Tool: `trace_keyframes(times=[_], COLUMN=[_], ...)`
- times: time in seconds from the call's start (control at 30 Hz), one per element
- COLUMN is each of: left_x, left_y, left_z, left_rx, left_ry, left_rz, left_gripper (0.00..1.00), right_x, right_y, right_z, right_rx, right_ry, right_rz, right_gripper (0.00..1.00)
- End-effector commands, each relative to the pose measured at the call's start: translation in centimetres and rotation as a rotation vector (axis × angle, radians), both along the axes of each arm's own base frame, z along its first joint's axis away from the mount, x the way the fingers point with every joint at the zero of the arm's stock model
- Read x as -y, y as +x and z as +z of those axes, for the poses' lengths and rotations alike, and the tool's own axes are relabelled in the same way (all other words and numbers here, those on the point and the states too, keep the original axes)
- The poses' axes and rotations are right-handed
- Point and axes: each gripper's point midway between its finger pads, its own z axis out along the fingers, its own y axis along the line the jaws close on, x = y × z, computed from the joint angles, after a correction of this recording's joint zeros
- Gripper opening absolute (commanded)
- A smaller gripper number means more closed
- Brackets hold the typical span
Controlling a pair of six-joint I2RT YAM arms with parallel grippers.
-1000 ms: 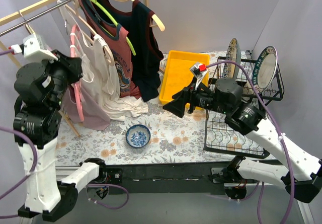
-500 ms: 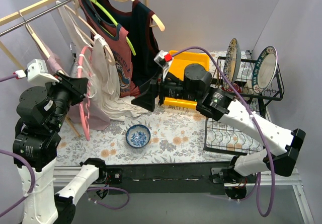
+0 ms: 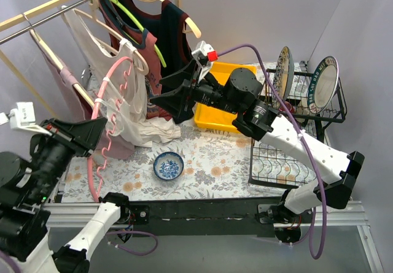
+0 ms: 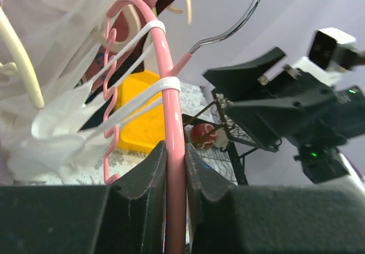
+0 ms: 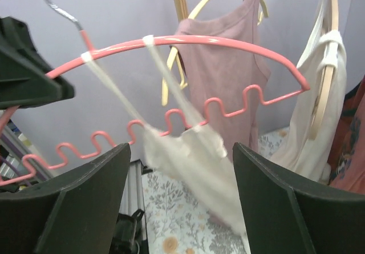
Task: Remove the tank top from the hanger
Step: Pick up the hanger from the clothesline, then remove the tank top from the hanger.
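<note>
"What's your table carrying right now?"

"You've got a table [image 3: 215, 170] covered by a floral cloth. Near its front edge sits a small blue-and-white bowl [image 3: 168, 165], upright and apart from the rest."

"And behind that?"

"Your yellow tray [image 3: 212, 116] lies toward the back. A black wire dish rack [image 3: 276, 162] stands on the right side, just beside it. Left of the tray, behind the bowl, white fabric [image 3: 153, 132] lies bunched on the cloth. You can't tell which garment it belongs to."

White tank top [image 5: 188, 151] hangs by straps from pink hanger [image 5: 228, 41].
</note>
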Motion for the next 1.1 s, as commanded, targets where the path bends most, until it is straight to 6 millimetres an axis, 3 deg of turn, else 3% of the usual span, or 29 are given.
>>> trace_keyframes(times=[0.0,0.07,0.1,0.17,0.3,0.43,0.77,0.87,0.93,1.07], left_x=[1.0,1.3,1.7,2.0,2.3,2.4,3.3,3.6,3.6,3.1], left_y=[-3.2,-4.1,-4.5,-4.8,-5.5,-5.7,-5.9,-5.9,-5.8,-5.2], left_z=[2.4,2.9,3.1,2.9,2.4,2.3,2.1,2.3,2.2,1.5], left_rx=[0.092,0.108,0.11,0.09,0.08,0.083,0.074,0.076,0.068,0.043], left_ry=[0.017,0.018,0.02,0.025,0.036,0.037,0.029,0.027,0.026,0.033], left_rz=[-0.105,-0.133,-0.165,-0.186,-0.218,-0.23,-0.288,-0.305,-0.302,-0.268], left_gripper=[0.0,0.0,0.0,0.0,0.0,0.0,0.0,0.0,0.0,0.0], right_x=[-0.7,-1.7,-2.6,-3.0,-4.3,-4.8,-6.1,-6.1,-5.9,-4.4], right_y=[-0.1,-0.1,0.2,-0.7,-2.0,-3.3,-4.3,-3.3,-2.8,-1.5], right_z=[4.1,4.5,3.6,5.0,5.1,5.5,4.8,4.3,3.7,3.5], right_rx=[0.031,0.009,0.0,0.023,0.043,0.049,0.046,0.032,0.02,0.005], right_ry=[0.115,0.109,0.074,0.089,0.083,0.095,0.074,0.058,0.043,0.051], right_rz=[0.003,-0.004,-0.006,0.0,0.01,0.026,0.03,-0.03,-0.062,-0.159], right_gripper=[0.79,0.79,0.79,0.79,0.79,0.79,0.79,0.59,0.41,0.1])
